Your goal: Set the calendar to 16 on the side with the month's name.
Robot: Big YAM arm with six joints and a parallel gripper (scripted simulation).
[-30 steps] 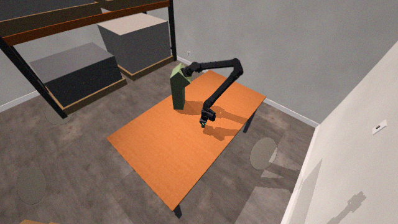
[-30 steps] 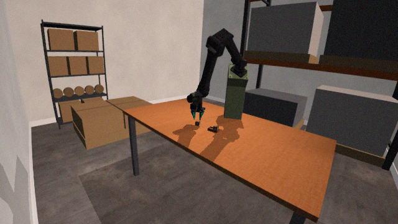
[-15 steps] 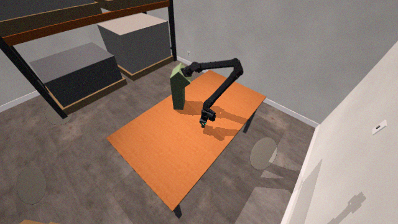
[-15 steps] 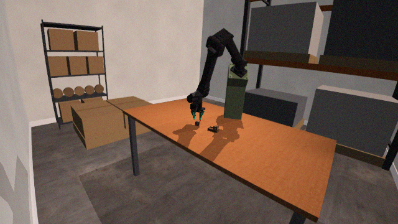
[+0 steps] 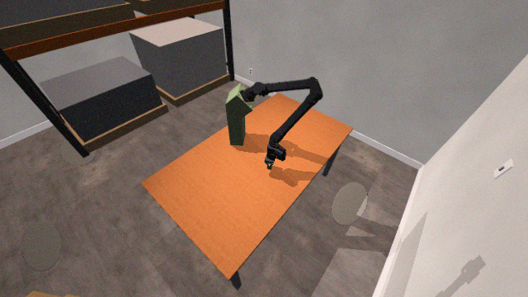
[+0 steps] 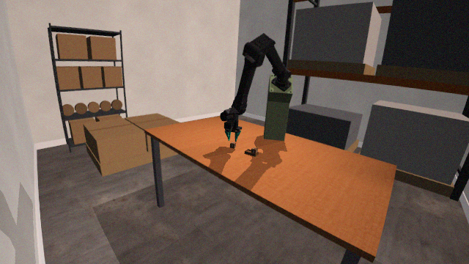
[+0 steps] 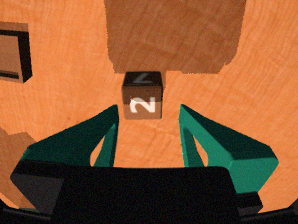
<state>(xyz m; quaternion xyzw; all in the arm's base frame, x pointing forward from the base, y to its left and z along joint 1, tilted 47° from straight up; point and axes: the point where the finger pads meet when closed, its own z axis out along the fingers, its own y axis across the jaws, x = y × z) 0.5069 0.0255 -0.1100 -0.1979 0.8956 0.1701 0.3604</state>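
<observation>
Above the loose cube point(image 6: 232, 145) point(image 7: 142, 102): open, nothing gripped; best centred, lowered straight, then closed evenly on opposite faces.

The place looks like a warehouse storeroom. Against one wall stands a dark metal shelving unit point(image 6: 54, 73) with cardboard boxes and rolls. Beyond the orange bench's point(image 5: 214, 198) point(image 6: 330, 176) long edge, a pallet rack point(image 5: 230, 45) point(image 6: 366, 78) carries large gray crates above a gray-brown floor point(image 5: 124, 231) point(image 6: 183, 227).
</observation>
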